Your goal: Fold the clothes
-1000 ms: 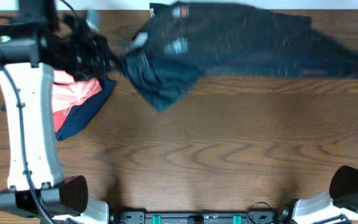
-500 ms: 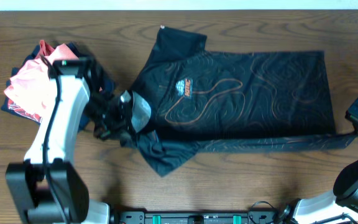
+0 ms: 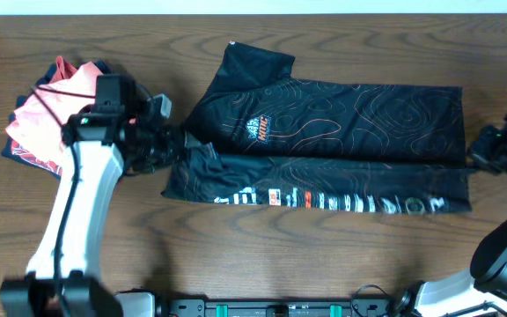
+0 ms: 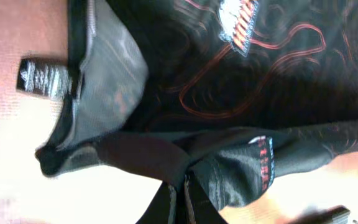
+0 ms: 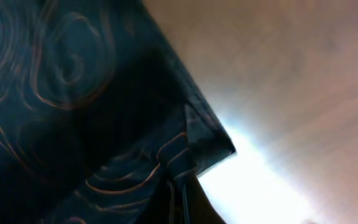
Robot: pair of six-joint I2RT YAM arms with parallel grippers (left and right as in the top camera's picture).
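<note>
We judge the fold as begun but far from finished. The jersey (image 3: 341, 123) lies spread lengthwise on the surface (image 3: 280, 264). Its near long edge is turned over onto the body as 1 band (image 3: 341, 201) showing white lettering and small logos (the orange contour lines face up on the rest). That makes 1 lengthwise fold, as far as we can tell. The far sleeve (image 3: 258, 57) sticks out unfolded from the jersey's far corner, and no crosswise fold shows, so the far side and the shortening folds are left to do.

The left claw (image 3: 179, 148) is clamped on cloth at the jersey's collar end. The right claw (image 3: 481, 160) is clamped on the opposite hem end, where the band finishes. A pile of folded garments (image 3: 38, 123) sits beyond the collar end, apart from the jersey.

The overhead view gives the whole layout, and both grips can be seen there on the cloth. The left wrist view shows closed fingers pinching a bunched fold beside the grey collar (image 4: 107, 81) lining and its label (image 4: 45, 78). The right wrist view shows the fingers pinching a doubled corner, with bare surface beyond it.
</note>
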